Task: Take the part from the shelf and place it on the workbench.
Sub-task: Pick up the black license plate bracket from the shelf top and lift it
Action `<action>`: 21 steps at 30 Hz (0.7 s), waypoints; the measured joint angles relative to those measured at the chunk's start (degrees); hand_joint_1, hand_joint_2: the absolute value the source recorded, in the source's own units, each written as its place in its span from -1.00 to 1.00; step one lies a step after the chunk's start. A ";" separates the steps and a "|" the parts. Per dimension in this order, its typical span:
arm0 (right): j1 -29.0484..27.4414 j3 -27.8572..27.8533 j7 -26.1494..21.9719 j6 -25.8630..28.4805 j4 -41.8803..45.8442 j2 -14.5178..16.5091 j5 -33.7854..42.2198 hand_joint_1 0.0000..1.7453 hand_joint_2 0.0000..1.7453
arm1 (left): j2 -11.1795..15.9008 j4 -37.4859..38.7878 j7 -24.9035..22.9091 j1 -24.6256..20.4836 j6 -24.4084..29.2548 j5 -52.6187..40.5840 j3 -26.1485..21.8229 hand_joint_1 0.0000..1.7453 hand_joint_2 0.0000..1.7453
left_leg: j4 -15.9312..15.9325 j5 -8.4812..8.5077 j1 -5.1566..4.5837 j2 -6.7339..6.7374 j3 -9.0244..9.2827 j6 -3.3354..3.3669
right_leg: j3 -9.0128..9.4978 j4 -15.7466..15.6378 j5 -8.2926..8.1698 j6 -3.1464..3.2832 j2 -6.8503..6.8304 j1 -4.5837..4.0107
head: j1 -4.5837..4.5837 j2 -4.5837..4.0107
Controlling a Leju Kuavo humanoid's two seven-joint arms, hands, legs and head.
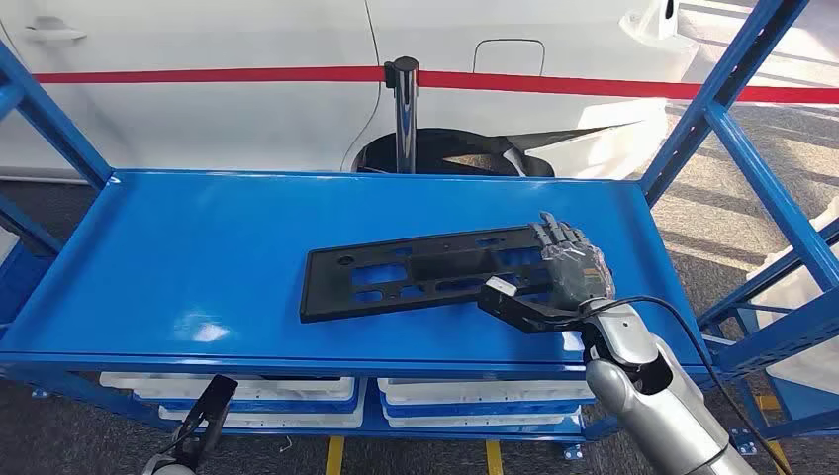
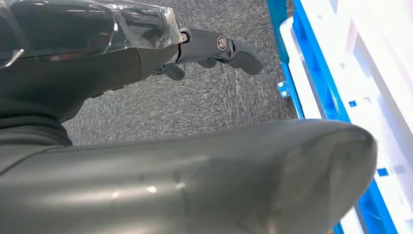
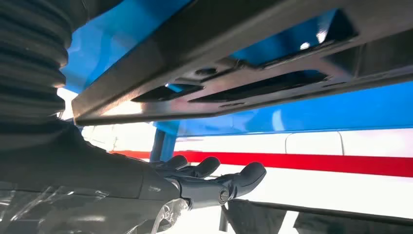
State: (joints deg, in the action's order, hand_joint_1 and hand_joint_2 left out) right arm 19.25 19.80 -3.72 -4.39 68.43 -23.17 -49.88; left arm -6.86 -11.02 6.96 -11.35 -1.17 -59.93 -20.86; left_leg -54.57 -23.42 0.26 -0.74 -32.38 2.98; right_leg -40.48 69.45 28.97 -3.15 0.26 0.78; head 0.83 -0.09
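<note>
You see the right hand (image 1: pixel 571 269) at centre right of the frame, fingers (image 1: pixel 557 236) spread over the black plastic part (image 1: pixel 416 271) on the blue shelf (image 1: pixel 178 267). The left hand (image 1: pixel 203 414), at lower left, holds nothing, its fingers apart.

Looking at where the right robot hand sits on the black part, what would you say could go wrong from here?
The right robot hand is at one far end of the long black part, so lifting from there may let the other end sag, twist or slip out. The part lies around the middle of the blue shelf, but a dragged end might still slide off.
</note>
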 joint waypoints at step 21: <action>6.66 3.49 -5.62 0.73 -5.36 7.38 -0.21 1.00 1.00 | -0.22 0.00 -0.16 -1.54 -2.54 -2.98 1.61 -1.00 -1.00 | -0.22 -0.33 0.35 0.25 -0.39 -2.24 | 6.57 -14.92 -5.70 1.46 0.20 -0.46 | 0.05 0.00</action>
State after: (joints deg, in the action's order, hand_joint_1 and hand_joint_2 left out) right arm 25.91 23.30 -9.33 -3.67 63.07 -15.79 -50.09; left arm -7.08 -11.02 6.80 -12.89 -3.71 -62.92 -19.26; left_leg -54.79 -23.75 0.61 -0.49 -32.77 0.74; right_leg -33.91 54.53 23.27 -1.69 0.46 0.32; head 0.88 -0.09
